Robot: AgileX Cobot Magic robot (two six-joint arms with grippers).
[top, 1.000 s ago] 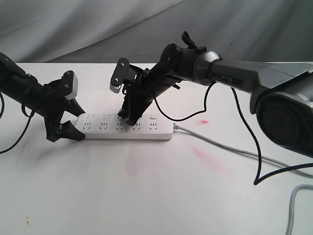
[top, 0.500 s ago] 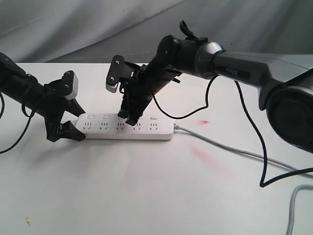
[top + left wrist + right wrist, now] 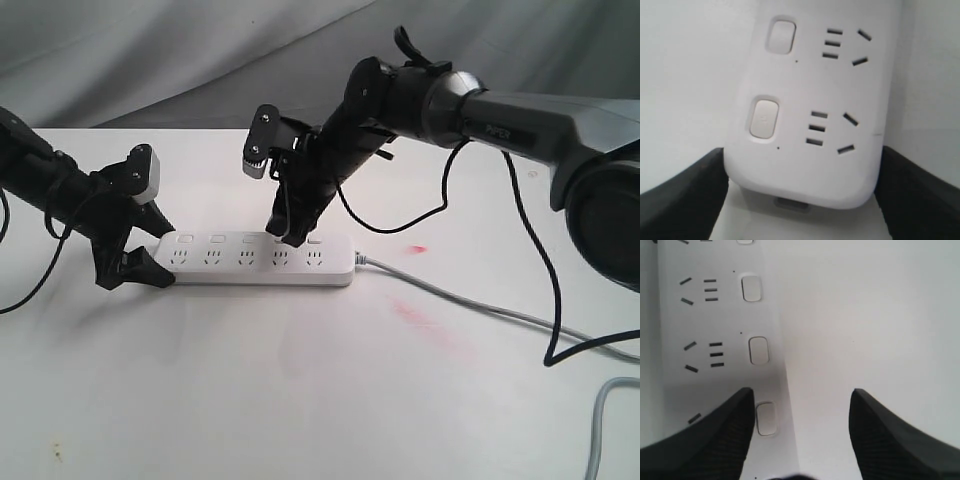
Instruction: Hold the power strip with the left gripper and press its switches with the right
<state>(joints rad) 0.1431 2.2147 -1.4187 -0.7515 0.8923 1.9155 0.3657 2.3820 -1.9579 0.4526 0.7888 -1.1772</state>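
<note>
**Right fingertip at the fourth switch, strip braced at its left end**

The power strip lies flat on the white table, cord end to the right. The left gripper clamps its other end, one finger on each long side. The right gripper is partly open and holds nothing. One fingertip sits beside the fourth of the switches; contact is unclear. Best to centre that tip on the button, then press straight down so the strip doesn't skid.
</note>
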